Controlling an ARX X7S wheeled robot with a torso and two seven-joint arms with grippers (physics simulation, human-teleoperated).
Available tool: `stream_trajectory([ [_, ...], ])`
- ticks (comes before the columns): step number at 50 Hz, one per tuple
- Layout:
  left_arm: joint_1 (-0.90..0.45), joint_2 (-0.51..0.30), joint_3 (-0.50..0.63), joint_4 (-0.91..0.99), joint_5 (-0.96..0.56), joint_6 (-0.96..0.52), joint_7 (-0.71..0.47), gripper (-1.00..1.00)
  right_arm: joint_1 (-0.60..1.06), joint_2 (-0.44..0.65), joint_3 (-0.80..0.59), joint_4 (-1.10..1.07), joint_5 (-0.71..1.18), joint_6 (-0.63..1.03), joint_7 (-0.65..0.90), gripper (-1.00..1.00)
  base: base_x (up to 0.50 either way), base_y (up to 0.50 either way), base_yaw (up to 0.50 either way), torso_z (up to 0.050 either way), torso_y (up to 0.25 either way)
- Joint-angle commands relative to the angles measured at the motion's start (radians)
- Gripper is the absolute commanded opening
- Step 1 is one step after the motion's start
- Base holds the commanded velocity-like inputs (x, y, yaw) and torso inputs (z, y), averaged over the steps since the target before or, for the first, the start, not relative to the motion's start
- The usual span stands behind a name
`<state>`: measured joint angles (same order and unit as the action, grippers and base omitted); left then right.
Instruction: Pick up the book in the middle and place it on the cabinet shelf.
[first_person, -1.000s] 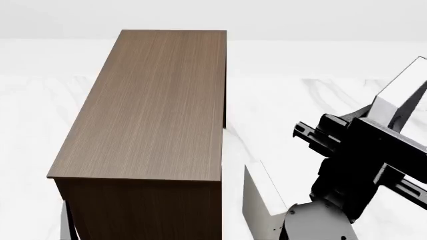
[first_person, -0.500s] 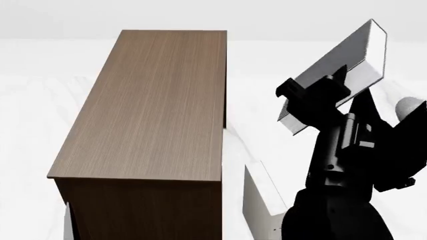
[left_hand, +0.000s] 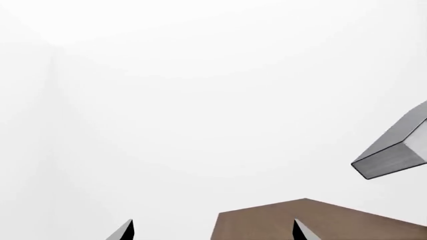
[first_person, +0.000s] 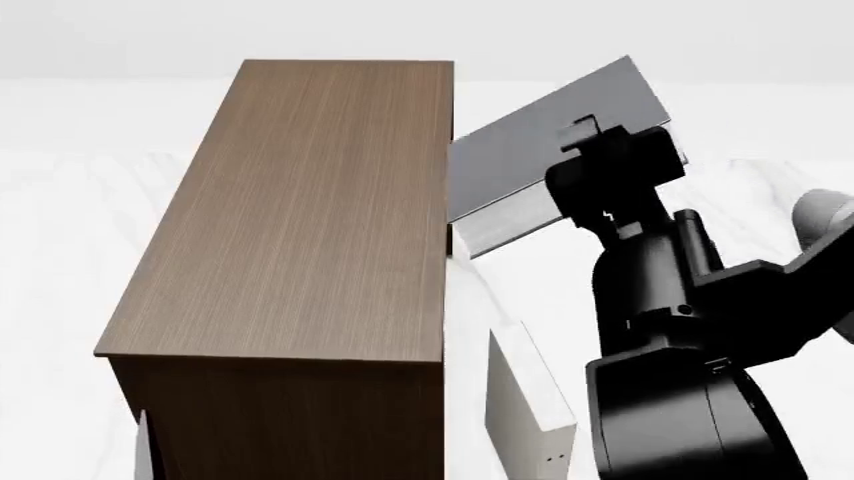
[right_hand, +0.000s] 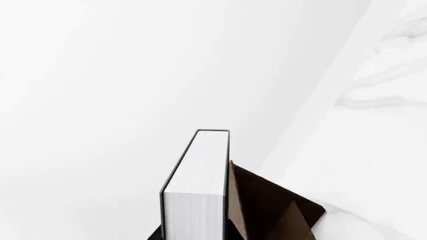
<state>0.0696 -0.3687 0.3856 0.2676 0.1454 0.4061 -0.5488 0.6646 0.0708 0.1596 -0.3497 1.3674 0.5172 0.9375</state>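
- Right gripper (first_person: 587, 165) is clamped on the book (first_person: 534, 150), 1 grey hardback held tilted in the air beside the cabinet shelf (first_person: 307, 210), its lower corner near the top's right edge.
- Left gripper (left_hand: 212, 232) shows 2 fingertips apart, holding nothing.
- 1 cream-white book (first_person: 527, 405) stands on the white worktop (first_person: 60, 250).
- No lettering is legible.
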Motion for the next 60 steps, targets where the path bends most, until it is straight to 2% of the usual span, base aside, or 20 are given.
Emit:
stream_trajectory([
  [1,0.004,0.015,-0.019,0.007,0.013,-0.004,0.024,1.0,0.005,-0.038,-0.008,-0.042,0.149,0.002,0.009,-1.0,0.0,0.0,0.0,0.0,0.0],
  [10,0.001,0.012,-0.017,0.002,0.011,0.0,0.022,1.0,-0.005,-0.042,-0.051,-0.061,0.213,-0.026,0.025,-1.0,0.0,0.0,0.0,0.0,0.001],
  [29,-0.004,0.006,-0.021,0.015,0.005,-0.027,0.02,1.0,0.061,-0.046,-0.065,-0.034,0.366,-0.252,0.043,-1.0,0.0,0.0,0.0,0.001,0.002],
  [47,-0.002,0.002,-0.007,0.006,0.005,-0.016,0.019,1.0,0.021,-0.044,-0.268,-0.066,0.359,-0.264,0.044,-1.0,0.0,0.0,0.0,0.0,0.002],
  [60,-0.004,-0.001,-0.001,-0.007,0.007,-0.005,0.016,1.0,0.031,-0.035,-0.336,-0.095,0.379,-0.313,0.04,-1.0,0.0,0.0,0.0,0.0,0.002],
])
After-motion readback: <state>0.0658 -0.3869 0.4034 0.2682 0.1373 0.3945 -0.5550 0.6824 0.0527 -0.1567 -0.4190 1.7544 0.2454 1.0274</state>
